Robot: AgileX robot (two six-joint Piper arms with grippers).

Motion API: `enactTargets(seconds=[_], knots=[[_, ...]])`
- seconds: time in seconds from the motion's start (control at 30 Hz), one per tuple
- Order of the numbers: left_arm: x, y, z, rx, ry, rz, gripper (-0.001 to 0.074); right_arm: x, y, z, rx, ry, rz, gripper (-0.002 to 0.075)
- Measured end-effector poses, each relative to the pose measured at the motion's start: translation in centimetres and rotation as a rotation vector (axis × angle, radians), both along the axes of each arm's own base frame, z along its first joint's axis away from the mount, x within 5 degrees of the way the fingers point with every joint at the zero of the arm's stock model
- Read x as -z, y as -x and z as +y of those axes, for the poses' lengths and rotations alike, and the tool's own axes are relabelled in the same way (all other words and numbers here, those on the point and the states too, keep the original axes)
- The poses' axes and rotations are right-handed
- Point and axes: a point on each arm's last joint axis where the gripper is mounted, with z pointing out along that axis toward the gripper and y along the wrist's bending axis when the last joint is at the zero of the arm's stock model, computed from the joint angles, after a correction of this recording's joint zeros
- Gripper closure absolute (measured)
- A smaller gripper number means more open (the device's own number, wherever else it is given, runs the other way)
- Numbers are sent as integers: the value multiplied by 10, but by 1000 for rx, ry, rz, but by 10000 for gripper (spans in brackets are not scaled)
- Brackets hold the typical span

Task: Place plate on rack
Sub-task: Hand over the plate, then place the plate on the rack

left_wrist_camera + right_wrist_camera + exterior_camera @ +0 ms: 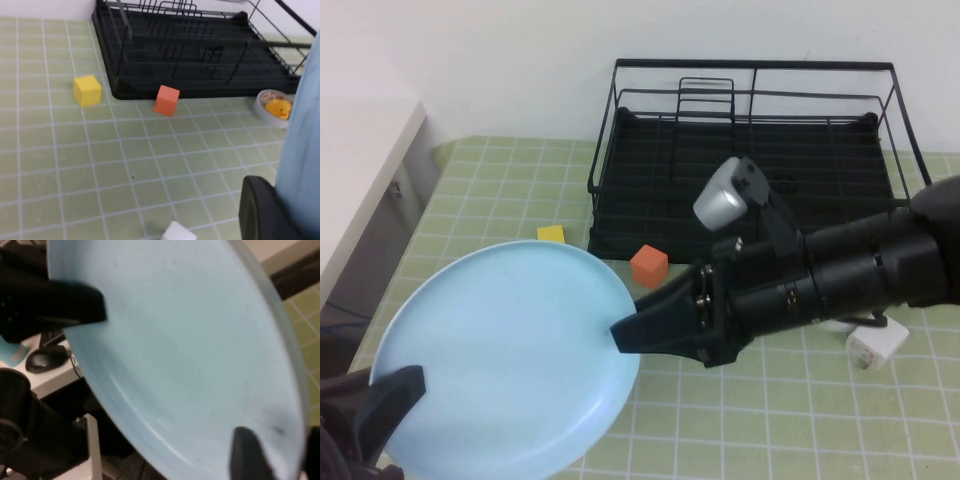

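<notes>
The large light-blue plate (510, 355) is held above the front left of the table, tilted. My left gripper (405, 385) grips its near left rim; one dark finger (265, 210) lies against the plate (305, 135) in the left wrist view. My right gripper (625, 335) is open at the plate's right rim; in the right wrist view one finger (247, 455) presses the plate's face (185, 355). The black wire rack (750, 160) stands empty at the back of the table, beyond the right arm, and shows in the left wrist view (200, 55).
An orange cube (648, 265) and a yellow cube (551, 234) lie in front of the rack. A white cube (875, 345) lies under the right arm. A white tape ring with a yellow duck (274, 107) sits near the rack's corner. A white cabinet (360, 170) borders the left.
</notes>
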Motion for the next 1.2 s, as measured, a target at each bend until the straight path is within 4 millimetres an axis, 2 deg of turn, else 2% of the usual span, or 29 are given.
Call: enactTargets(seconds=[0.1,0.17,0.23,0.33,0.4,0.47,0.6,0.63,0.7,0.87,0.97,1.07,1.2], knots=[[0,0,0,22,-63,-45,664,-11,-3,2,-22,-29,-24,322],[0,0,0,51,-106,-65,665,-24,-8,0,-35,-63,-38,249],[1,0,-1,74,-140,-74,665,-41,-14,-8,-26,-103,-40,216],[1,0,-1,104,-203,-113,665,-64,-27,-35,40,-150,-14,210],[1,0,-1,132,-263,-152,665,-77,-29,-54,47,-182,8,237],[0,-1,-1,162,-330,-219,665,-90,-27,-71,60,-206,6,305],[-11,-5,-1,171,-438,-422,665,-111,-10,-91,65,-149,-75,575],[-15,-6,-1,164,-463,-482,665,-116,-2,-93,47,-116,-109,627],[-20,-11,-1,150,-517,-581,665,-123,13,-98,13,-37,-177,682],[-32,-33,-3,164,-688,-715,665,-137,51,-115,-16,184,-326,715],[-44,-54,-8,206,-715,-734,665,-134,69,-127,22,306,-334,718],[-57,-83,-16,262,-695,-739,666,-123,79,-140,112,441,-322,718],[-67,-124,-28,337,-664,-743,666,-94,82,-159,250,639,-267,720]])
